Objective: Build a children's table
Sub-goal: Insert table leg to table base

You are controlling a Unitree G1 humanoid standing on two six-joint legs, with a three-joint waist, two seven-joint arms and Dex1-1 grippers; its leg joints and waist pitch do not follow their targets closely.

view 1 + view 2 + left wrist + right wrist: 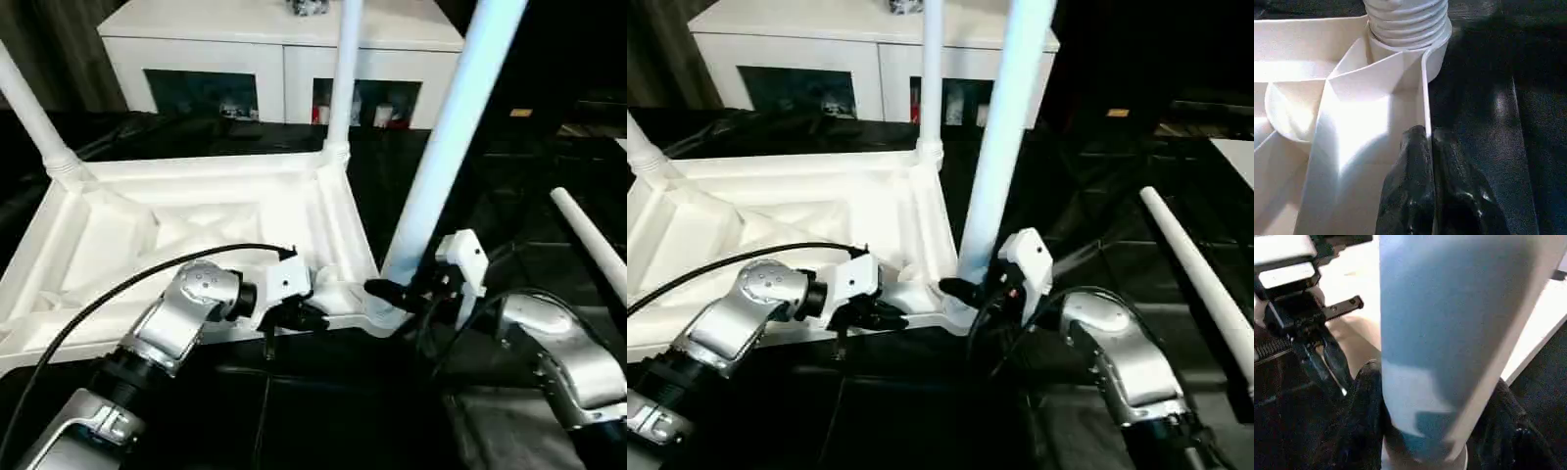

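**A:** Nearest to you, the two silver forearms are reaching in. Your left gripper (312,315) is pinching the near rim of the upturned tabletop (147,235), with its black fingers (1415,191) closing together on either side of that thin white wall.

**B:** And the right one?

**A:** Your right gripper (392,292) is holding the third leg (446,137) low down, close to its foot. The fingers (1369,396) are standing about half apart with the tube filling the space between them. That leg is rising steeply from the tabletop's near right corner, leaning a little to the right as it goes up (so its long axis is not quite in line with the socket yet).

**B:** So what is the coming move turning on?

**A:** On that lean, as I am judging it. The socket is lying directly under the right fingers, and the left gripper is sitting just to the left of it, steadying the rim. You are probably needing to bring the leg upright while pressing or twisting it down, and the right arm is the one already on it.

**B:** Where is everything else sitting?

**A:** Two legs are already standing in the far corners: the far left leg (34,117) and the far right leg (343,78). The fourth leg (593,245) is lying loose on the dark surface well to the right. A white cabinet (274,49) is standing beyond the tabletop.
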